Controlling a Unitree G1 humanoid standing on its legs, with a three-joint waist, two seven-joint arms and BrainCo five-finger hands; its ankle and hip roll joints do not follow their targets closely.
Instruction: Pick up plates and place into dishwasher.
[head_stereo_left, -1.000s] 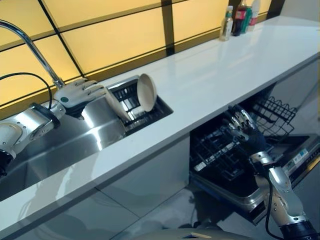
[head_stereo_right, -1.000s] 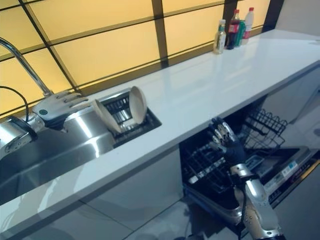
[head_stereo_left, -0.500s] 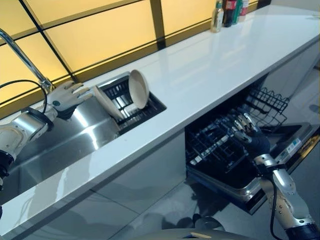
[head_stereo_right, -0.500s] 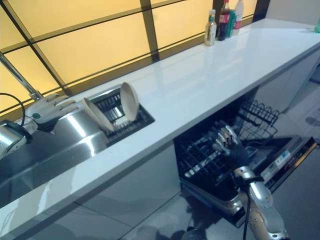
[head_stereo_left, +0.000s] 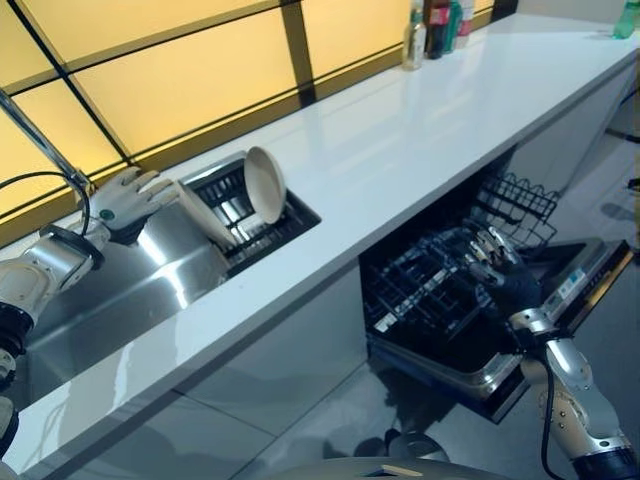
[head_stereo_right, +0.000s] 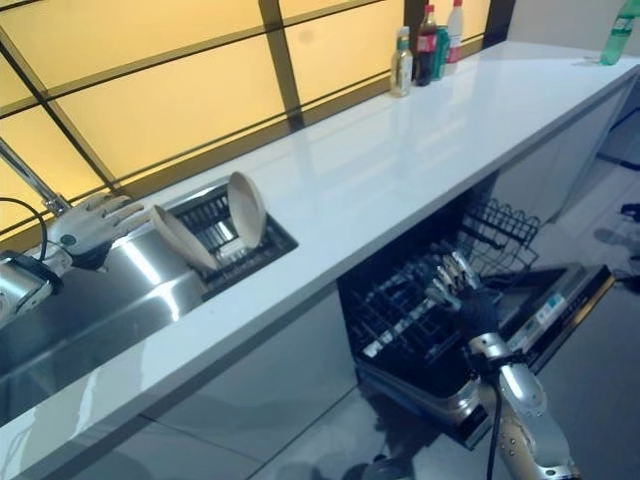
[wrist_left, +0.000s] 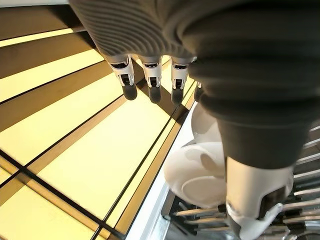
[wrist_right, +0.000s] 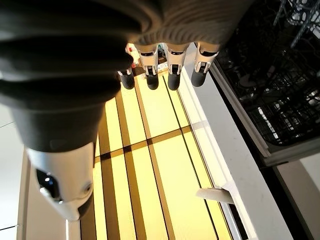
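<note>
Left hand (head_stereo_left: 125, 197) hovers over the steel sink (head_stereo_left: 120, 290), fingers straight and spread, holding nothing, its fingertips just beside the nearer of two cream plates. That tilted plate (head_stereo_left: 205, 213) leans back toward the hand, while the second plate (head_stereo_left: 264, 184) stands nearly upright just beyond it; both sit on edge in a dark dish rack (head_stereo_left: 260, 215) set into the white countertop (head_stereo_left: 420, 130). Right hand (head_stereo_left: 490, 268) is low on the other side, fingers loosely extended and empty, held over the pulled-out lower rack (head_stereo_left: 430, 300) of the open dishwasher (head_stereo_left: 480, 370). A second wire basket (head_stereo_left: 520, 205) shows behind it. Several bottles (head_stereo_right: 425, 45) stand at the far end of the countertop against the yellow-panelled wall (head_stereo_right: 180, 90).
</note>
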